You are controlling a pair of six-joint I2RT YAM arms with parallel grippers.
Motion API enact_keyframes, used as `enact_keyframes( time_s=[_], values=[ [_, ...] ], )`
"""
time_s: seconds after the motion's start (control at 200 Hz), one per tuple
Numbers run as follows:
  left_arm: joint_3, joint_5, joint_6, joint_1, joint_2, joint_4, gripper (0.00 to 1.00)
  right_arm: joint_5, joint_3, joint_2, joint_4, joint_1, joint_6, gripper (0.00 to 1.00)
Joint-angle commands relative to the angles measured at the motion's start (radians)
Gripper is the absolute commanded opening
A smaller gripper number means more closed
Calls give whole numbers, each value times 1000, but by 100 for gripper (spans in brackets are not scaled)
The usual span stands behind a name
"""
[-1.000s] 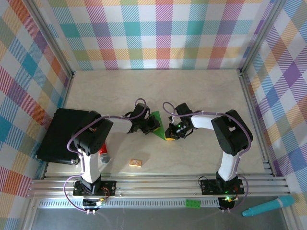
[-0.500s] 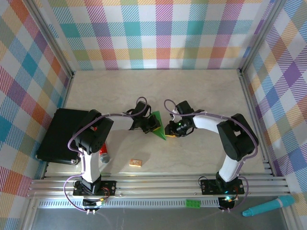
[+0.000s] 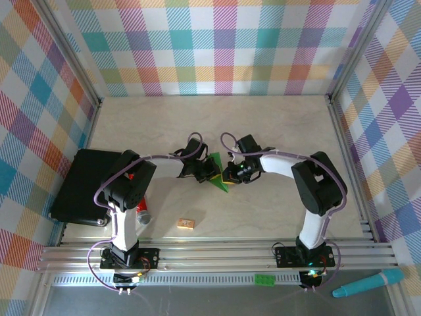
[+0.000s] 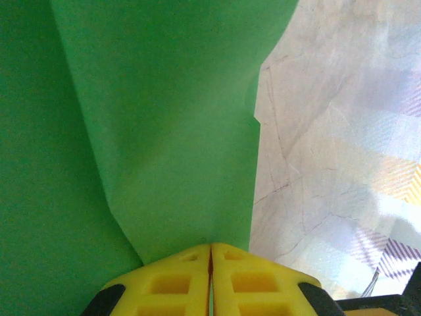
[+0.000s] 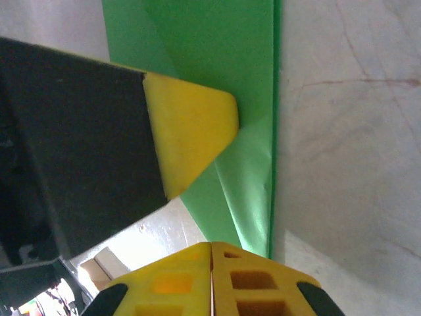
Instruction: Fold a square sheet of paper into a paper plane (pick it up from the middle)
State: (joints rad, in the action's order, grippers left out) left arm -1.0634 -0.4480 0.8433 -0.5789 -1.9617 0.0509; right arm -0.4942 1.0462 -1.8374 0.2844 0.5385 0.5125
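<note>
The square sheet of paper [image 3: 222, 185] is bright green and folded into a narrow pointed shape at mid-table, between my two grippers. My left gripper [image 3: 206, 172] is shut on its left side. In the left wrist view the paper [image 4: 164, 131] rises straight out of the closed yellow jaws of the left gripper [image 4: 210, 247]. My right gripper [image 3: 231, 174] is shut at the paper's right edge. In the right wrist view the folded paper [image 5: 247, 178] runs down behind a fingertip of the left gripper. One yellow finger [image 5: 191, 131] of the left gripper lies over the paper.
A black pad [image 3: 82, 184] lies at the left edge. A small wooden block [image 3: 186, 224] and a red object [image 3: 143, 214] sit near the left arm's base. A green brick [image 3: 265, 279] and a teal pen [image 3: 368, 283] lie beyond the front rail.
My right gripper has stayed shut and shifted a little left against the paper. The left gripper has kept its grip and barely moved.
</note>
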Motion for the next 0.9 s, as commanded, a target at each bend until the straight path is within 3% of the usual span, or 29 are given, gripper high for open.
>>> enact_keyframes(
  time_s=[0.0, 0.38, 0.895],
  values=[
    [24, 56, -13, 5, -64, -164, 9, -32, 34, -40, -5, 7, -7, 8],
    [11, 136, 10, -4, -93, -290, 5, -26, -64, -45, 28, 17, -28, 6],
    [15, 166, 24, -4, -95, -303, 4, -3, -244, 156, 121, 15, -63, 10]
  ],
)
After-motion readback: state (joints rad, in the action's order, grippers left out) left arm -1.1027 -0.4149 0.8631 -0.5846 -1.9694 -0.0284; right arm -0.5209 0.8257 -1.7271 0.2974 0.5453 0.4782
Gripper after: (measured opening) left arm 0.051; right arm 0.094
